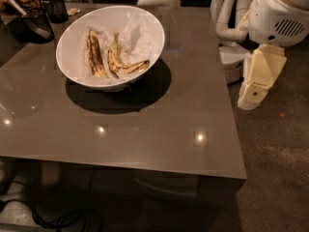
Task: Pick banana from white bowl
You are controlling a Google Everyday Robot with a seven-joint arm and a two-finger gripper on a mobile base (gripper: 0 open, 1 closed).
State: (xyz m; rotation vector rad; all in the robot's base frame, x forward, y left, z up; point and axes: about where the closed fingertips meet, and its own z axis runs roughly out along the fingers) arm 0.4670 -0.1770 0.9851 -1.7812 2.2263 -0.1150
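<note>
The white bowl (72, 33), lined with crumpled white paper, stands on the brown table (145, 129) at the back left. In it lies the banana (123, 63), a small yellow bunch with brown blotches, at the middle right of the bowl. A single darker, straighter banana (95, 54) lies just left of it. My gripper (256, 79), cream-coloured, hangs from the white arm (282, 8) beyond the table's right edge. It is well to the right of the bowl, above the floor, with nothing visibly in it.
Black containers (36, 23) and a black cup (58, 7) stand at the table's back left corner. White robot parts (227, 13) and a round white base (231, 62) stand behind the table's right side. Cables (63, 219) lie under the table's front.
</note>
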